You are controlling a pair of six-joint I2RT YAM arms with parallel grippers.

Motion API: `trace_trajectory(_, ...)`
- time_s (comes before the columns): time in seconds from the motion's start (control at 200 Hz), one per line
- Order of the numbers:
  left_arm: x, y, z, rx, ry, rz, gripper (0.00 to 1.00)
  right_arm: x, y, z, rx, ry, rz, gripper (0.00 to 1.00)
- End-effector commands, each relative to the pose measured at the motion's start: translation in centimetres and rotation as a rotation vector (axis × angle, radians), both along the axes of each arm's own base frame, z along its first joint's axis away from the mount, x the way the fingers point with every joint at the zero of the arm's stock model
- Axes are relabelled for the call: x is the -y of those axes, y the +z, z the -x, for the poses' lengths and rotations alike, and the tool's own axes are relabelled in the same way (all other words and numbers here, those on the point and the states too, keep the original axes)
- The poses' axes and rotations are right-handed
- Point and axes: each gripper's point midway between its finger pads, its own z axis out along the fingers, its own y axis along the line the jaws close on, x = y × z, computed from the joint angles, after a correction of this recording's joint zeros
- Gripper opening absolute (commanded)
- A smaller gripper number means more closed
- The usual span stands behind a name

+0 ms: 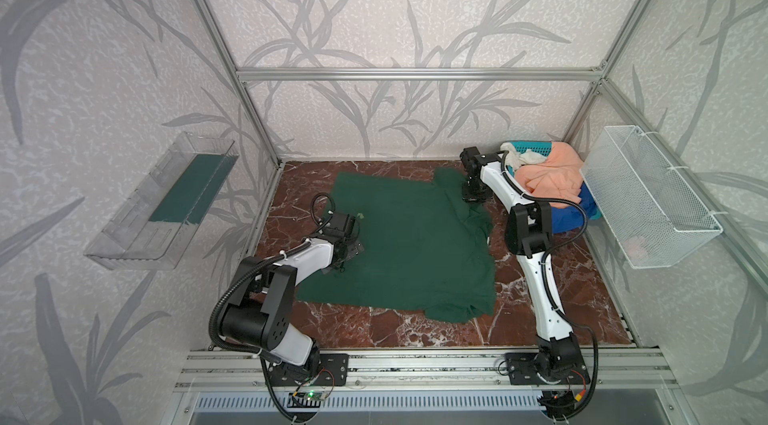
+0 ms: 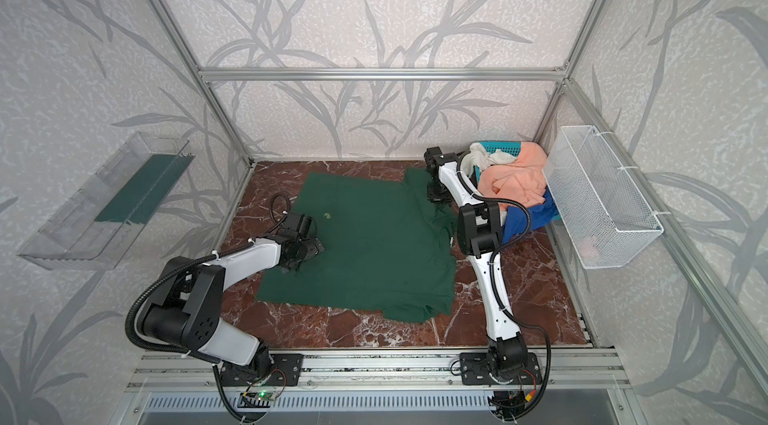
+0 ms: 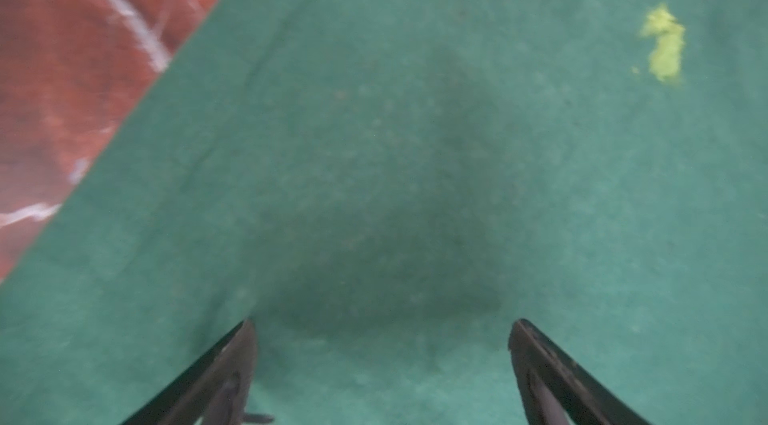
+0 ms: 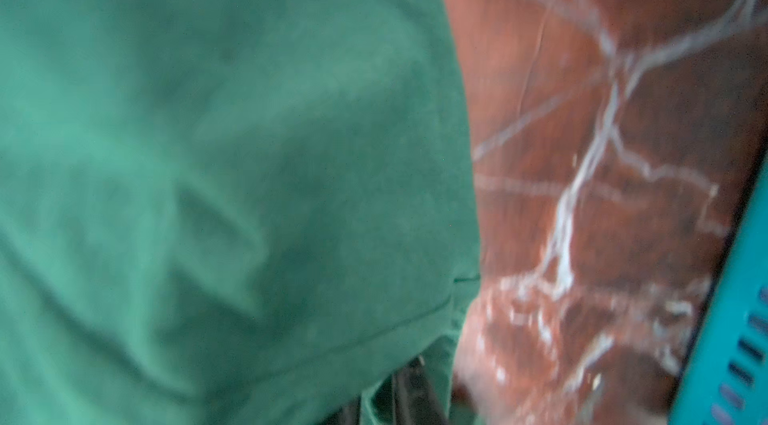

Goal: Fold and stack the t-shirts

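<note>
A large dark green t-shirt (image 1: 399, 244) (image 2: 365, 244) lies spread on the marble table, rumpled along its right side and near corner. My left gripper (image 1: 352, 251) (image 3: 382, 323) hovers open just above the shirt's left part, nothing between its fingers. My right gripper (image 1: 473, 194) (image 4: 415, 394) is at the shirt's far right corner; the green hem (image 4: 332, 344) folds over its dark fingers, which are shut on the cloth. Peach (image 1: 548, 182), blue (image 1: 577, 211) and white (image 1: 528, 155) t-shirts are heaped in the teal basket (image 1: 536, 147).
A white wire-mesh basket (image 1: 648, 202) hangs on the right wall, close to the right arm. A clear plastic shelf (image 1: 166, 202) hangs on the left wall. A small yellow-green fleck (image 3: 665, 45) sits on the green shirt. Bare marble (image 1: 415, 327) shows along the front.
</note>
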Motion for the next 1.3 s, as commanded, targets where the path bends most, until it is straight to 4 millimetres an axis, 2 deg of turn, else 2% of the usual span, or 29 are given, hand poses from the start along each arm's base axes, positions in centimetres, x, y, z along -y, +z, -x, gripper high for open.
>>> trace_trajectory(0.0, -2.0, -0.6, 2.5, -0.073, 0.073, -0.062, 0.96, 2.2, 0.2, 0.4, -0.049, 0.002, 0.074, 0.17)
trace_trajectory(0.135, -2.4, -0.6, 2.6, -0.079, 0.082, -0.072, 0.96, 2.8, 0.6, -1.0, 0.001, -0.006, 0.054, 0.19)
trace_trajectory(0.18, -2.4, -0.5, 2.4, -0.08, 0.079, -0.072, 0.96, 2.5, 0.9, -1.4, 0.018, -0.003, 0.03, 0.2)
trace_trajectory(0.22, -2.3, -0.3, 2.2, -0.085, 0.071, -0.075, 0.96, 2.0, 1.2, -1.5, 0.027, 0.007, 0.001, 0.25)
trace_trajectory(0.32, -2.0, 0.6, 1.2, -0.081, 0.047, -0.075, 0.96, 0.8, 2.3, -1.9, 0.057, 0.038, -0.065, 0.45)
trace_trajectory(0.445, -1.1, 2.7, -0.7, -0.055, 0.001, -0.058, 0.96, -0.8, 4.7, -1.7, 0.079, 0.054, -0.163, 0.8)
trace_trajectory(0.56, -0.5, 5.3, -2.7, 0.004, -0.028, -0.051, 0.97, -2.8, 7.6, -1.2, 0.101, 0.074, -0.279, 1.0)
trace_trajectory(0.645, 0.0, 8.1, -4.8, 0.074, -0.06, -0.046, 0.98, -4.5, 10.3, -0.7, 0.127, 0.097, -0.37, 0.99)
trace_trajectory(0.715, 0.5, 9.5, -6.6, 0.155, -0.092, -0.041, 0.99, -5.5, 12.0, -0.5, 0.158, 0.125, -0.404, 0.99)
trace_trajectory(0.83, 1.1, 11.4, -10.1, 0.316, -0.152, -0.062, 0.99, -5.7, 14.0, 0.2, 0.207, 0.118, -0.385, 0.99)
trace_trajectory(0.91, 0.9, 12.5, -12.1, 0.359, -0.168, -0.078, 0.99, -6.3, 15.0, 1.9, 0.209, 0.118, -0.413, 0.99)
trace_trajectory(1.015, -0.1, 13.4, -14.4, 0.362, -0.14, -0.063, 0.99, -8.0, 16.5, 4.6, 0.239, 0.151, -0.54, 0.99)
trace_trajectory(1.085, -0.7, 13.7, -15.9, 0.391, -0.141, -0.085, 0.99, -7.8, 17.0, 6.0, 0.293, 0.152, -0.572, 0.99)
trace_trajectory(1.145, -1.9, 13.6, -17.5, 0.415, -0.127, -0.116, 0.99, -7.5, 16.4, 7.2, 0.341, 0.15, -0.585, 0.99)
trace_trajectory(1.23, -3.1, 12.7, -19.8, 0.421, -0.119, -0.09, 0.99, -7.1, 15.9, 8.8, 0.393, 0.15, -0.607, 0.99)
trace_trajectory(1.295, -3.2, 11.9, -21.7, 0.426, -0.144, -0.034, 0.98, -6.7, 15.1, 10.2, 0.378, 0.148, -0.602, 0.99)
